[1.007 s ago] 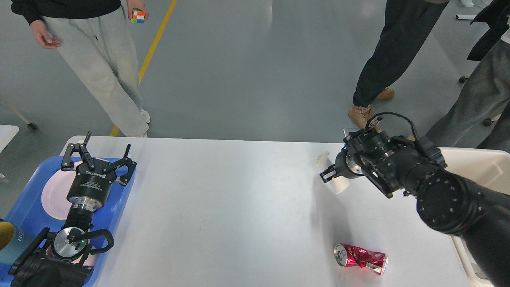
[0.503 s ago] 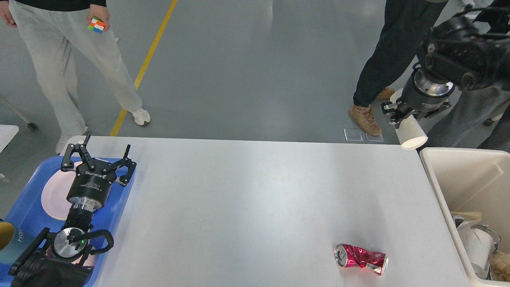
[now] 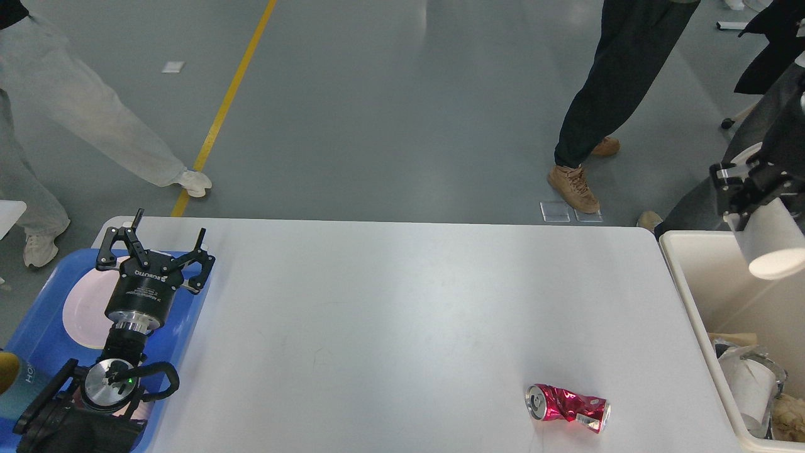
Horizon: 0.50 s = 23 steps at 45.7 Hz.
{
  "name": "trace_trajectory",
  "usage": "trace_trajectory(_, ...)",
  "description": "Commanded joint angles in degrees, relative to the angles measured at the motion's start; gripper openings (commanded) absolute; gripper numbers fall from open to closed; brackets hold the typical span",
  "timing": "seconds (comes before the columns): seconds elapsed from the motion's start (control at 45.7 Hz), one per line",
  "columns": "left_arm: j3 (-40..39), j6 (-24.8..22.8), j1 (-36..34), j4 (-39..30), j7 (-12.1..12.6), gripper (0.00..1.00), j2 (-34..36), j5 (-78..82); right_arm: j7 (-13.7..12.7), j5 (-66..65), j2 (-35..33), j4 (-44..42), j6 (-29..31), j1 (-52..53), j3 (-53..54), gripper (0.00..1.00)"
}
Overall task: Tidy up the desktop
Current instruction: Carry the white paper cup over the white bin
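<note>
— What lies nearest you?

— At my lower left, my left arm rises over the blue tray point(image 3: 38, 327), which sits at the left end of the desktop point(image 3: 390, 314). A pale plate point(image 3: 82, 314) lies in that tray, partly hidden by the arm. My left gripper point(image 3: 165, 231) hangs above the tray's far edge, fingers spread apart, nothing between them.

— And on the white surface itself?

— The desktop fills the middle of my view, wide and smooth. A crushed red can point(image 3: 569, 408) lies on its side near the front right, well apart from everything else.

— To the right?

— The cream bin point(image 3: 692, 296) stands just beside the desktop's right edge, with crumpled paper and a white cup point(image 3: 751, 384) inside. Above its far end my right gripper point(image 3: 742, 189) is clamped on a white paper cup point(image 3: 770, 242) — tilted, its open mouth facing down towards me, over the bin.

— Farther off?

— Grey floor, a yellow line point(image 3: 223, 107), and people's legs beyond the desktop's far edge.
</note>
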Motion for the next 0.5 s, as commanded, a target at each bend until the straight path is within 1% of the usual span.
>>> trace_trajectory(0.0,0.0,0.0,-0.1,0.0,0.0,0.96,0.0,0.0,3.1,0.3,1.5,9.5,-7.0,3.7,-2.2,0.0)
trace_trajectory(0.066,-0.1,0.0,-0.1,0.0,0.0,0.96,0.0,0.0,6.7,1.3,2.2,10.0,-6.8,3.9,-4.1,0.0)
trace_trajectory(0.131,0.0,0.0,0.0,0.0,0.0,0.96,0.0,0.0,8.7,1.7,2.7,10.0,-6.8,3.9,-6.6,0.0)
trace_trajectory(0.35,0.0,0.0,-0.1,0.0,0.0,0.96,0.0,0.0,9.1,1.7,1.7,9.4,-6.9,3.9,-10.6,0.0)
trace_trajectory(0.394,0.0,0.0,0.0,0.1,0.0,0.96,0.0,0.0,9.1,1.7,0.7,9.3,-7.4,3.7,-11.3,0.0)
trace_trajectory(0.481,0.0,0.0,0.0,0.0,0.0,0.96,0.0,0.0,8.9,1.7,-3.5,7.2,-9.2,1.9,-13.2,0.0)
